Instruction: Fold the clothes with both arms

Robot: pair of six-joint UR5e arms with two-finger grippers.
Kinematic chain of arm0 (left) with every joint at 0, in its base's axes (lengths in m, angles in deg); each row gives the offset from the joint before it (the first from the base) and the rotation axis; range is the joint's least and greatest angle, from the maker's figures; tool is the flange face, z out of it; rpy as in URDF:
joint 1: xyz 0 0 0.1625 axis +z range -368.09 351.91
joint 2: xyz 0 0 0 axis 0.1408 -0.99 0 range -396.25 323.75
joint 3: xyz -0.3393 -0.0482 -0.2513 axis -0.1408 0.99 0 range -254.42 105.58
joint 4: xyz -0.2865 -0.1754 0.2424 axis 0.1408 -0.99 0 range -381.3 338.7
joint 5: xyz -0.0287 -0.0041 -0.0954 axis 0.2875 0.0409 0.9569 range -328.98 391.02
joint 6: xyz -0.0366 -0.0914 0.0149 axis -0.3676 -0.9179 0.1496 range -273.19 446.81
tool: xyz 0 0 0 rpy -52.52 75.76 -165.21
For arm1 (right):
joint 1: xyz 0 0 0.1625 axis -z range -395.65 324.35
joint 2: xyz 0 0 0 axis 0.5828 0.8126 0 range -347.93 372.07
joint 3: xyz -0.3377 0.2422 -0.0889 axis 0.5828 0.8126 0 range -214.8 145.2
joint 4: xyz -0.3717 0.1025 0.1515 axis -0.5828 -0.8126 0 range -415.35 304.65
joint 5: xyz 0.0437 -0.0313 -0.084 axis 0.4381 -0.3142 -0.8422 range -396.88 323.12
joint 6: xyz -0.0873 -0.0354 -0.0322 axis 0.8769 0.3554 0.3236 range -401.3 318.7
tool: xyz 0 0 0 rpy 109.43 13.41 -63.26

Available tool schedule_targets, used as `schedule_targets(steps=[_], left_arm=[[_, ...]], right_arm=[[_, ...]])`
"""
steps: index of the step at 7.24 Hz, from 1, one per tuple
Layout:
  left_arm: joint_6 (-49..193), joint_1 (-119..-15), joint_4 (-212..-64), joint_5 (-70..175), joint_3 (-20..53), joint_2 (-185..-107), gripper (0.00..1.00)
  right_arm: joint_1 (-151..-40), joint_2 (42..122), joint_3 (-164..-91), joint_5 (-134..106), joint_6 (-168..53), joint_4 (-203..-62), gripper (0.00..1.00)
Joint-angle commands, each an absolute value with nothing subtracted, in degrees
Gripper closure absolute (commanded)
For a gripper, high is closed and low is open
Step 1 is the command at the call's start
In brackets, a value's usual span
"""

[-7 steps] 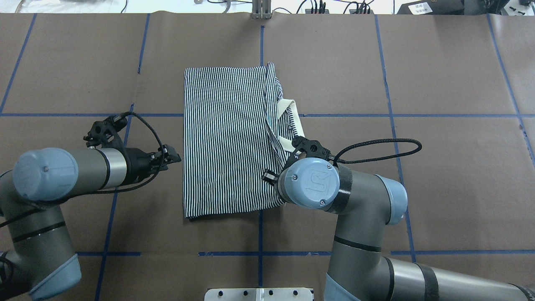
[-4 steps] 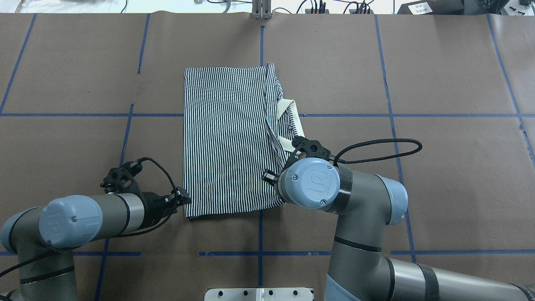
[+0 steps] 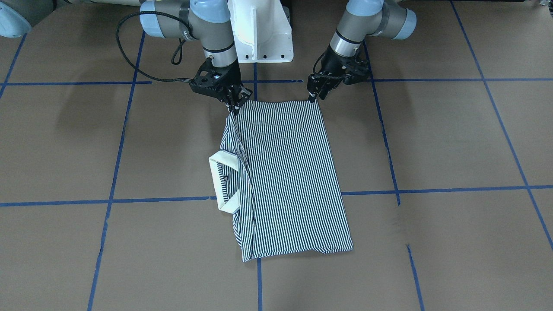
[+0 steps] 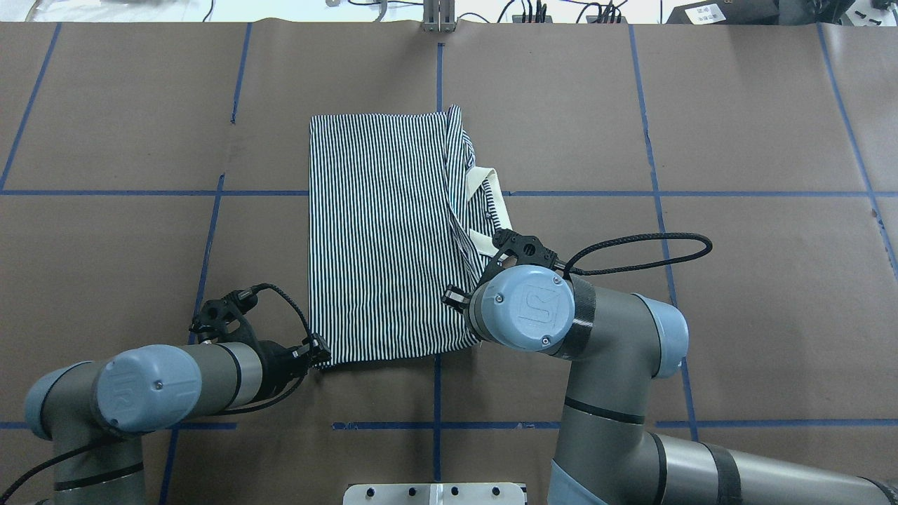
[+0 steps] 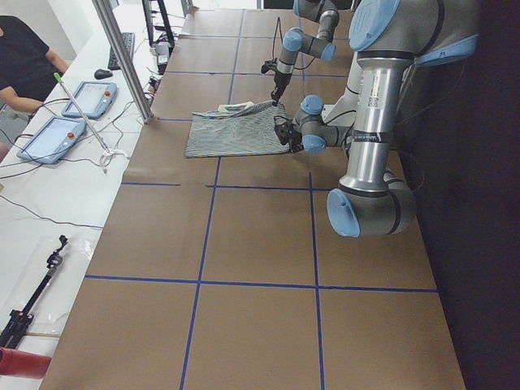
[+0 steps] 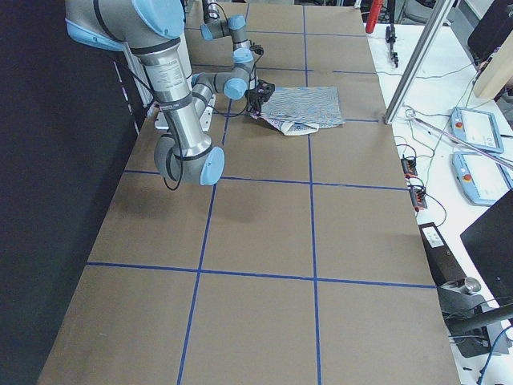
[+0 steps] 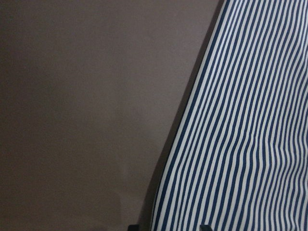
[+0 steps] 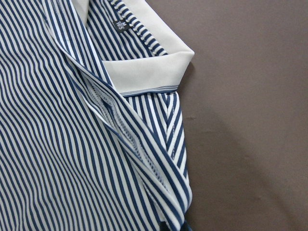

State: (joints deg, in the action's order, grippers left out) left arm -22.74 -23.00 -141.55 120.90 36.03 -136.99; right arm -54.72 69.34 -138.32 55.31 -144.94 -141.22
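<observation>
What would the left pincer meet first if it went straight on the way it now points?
The near corner of the striped shirt, lying directly ahead of the left pincer; the table underneath may come at the same moment, since height is unclear.

bright, even light from above; soft, diffuse shadows lie on the matte worktop (image 3: 432, 142). fixed views sharp; left wrist view dimmer and slightly soft.
</observation>
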Motion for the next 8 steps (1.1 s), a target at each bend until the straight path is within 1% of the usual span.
schedule_targets(steps=[1,3,4,5,7,8], left_arm=[[-22.5,-22.2,-139.5,120.8,34.6,-138.5,0.51],[-22.4,-22.2,-139.5,120.8,34.4,-138.4,0.56],[-22.5,-22.2,-139.4,120.8,34.5,-138.4,0.76],[-22.4,-22.5,-139.4,120.8,34.8,-138.3,1.0],[-22.4,-22.7,-139.4,120.8,35.2,-138.3,1.0],[-22.4,-22.7,-139.4,120.8,36.6,-138.5,1.0]], right_arm=[[-54.7,69.4,-138.3,55.3,-144.9,-141.2,1.0],[-54.7,69.4,-138.4,55.3,-144.9,-141.2,1.0],[-54.7,69.8,-138.6,55.3,-144.9,-141.2,1.0],[-54.7,70.0,-138.9,55.3,-144.9,-141.2,1.0],[-54.7,70.4,-138.9,55.2,-144.9,-141.2,1.0],[-54.7,70.4,-139.0,55.2,-144.9,-141.2,1.0]])
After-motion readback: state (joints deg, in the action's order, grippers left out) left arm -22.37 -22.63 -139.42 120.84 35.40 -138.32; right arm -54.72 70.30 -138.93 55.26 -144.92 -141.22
